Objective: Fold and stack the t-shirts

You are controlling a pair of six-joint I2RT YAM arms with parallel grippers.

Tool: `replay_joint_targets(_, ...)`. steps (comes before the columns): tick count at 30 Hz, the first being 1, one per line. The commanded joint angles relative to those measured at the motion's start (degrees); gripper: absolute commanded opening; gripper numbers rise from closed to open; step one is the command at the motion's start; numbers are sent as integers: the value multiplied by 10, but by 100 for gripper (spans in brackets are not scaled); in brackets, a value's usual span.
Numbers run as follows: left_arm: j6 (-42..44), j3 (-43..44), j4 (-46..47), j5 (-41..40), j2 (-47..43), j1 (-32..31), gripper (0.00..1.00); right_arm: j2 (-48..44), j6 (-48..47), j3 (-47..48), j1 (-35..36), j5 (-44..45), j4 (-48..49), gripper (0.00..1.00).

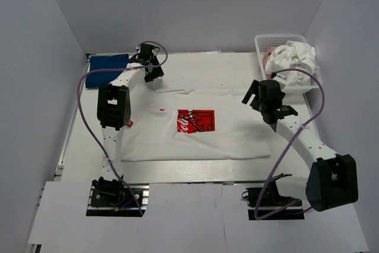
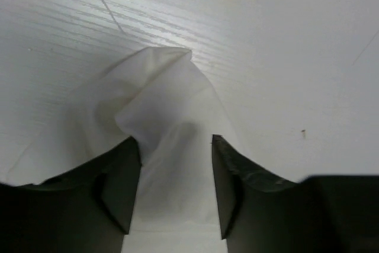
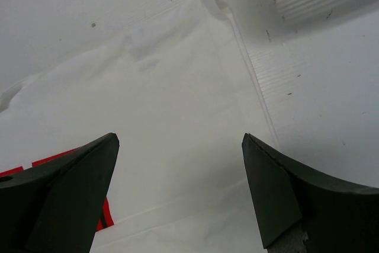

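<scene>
The white t-shirt with the red Coca-Cola print (image 1: 195, 120) lies spread flat on the middle of the table. My left gripper (image 1: 153, 73) is low over its far left corner. In the left wrist view a bunched fold of this white cloth (image 2: 155, 96) rises between my partly open fingers (image 2: 121, 188), which do not pinch it. My right gripper (image 1: 253, 96) hovers wide open and empty over the shirt's far right part (image 3: 177, 105). A folded dark blue t-shirt (image 1: 106, 70) lies at the far left. A crumpled white t-shirt (image 1: 295, 64) and a dusty-pink one (image 1: 269, 55) sit in the basket.
The white plastic mesh basket (image 1: 278, 39) stands at the far right corner of the table. Grey walls close in the left, back and right sides. Purple cables loop off both arms.
</scene>
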Motion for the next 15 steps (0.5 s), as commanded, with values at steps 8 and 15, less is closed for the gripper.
replay_joint_targets(8, -2, 46, 42, 50, 24, 17, 3, 68, 6, 37, -19, -13, 4, 90)
replay_joint_targets(15, -2, -30, 75, 61, -19, 22, 0, 129, 0, 76, -18, 3, 33, 90)
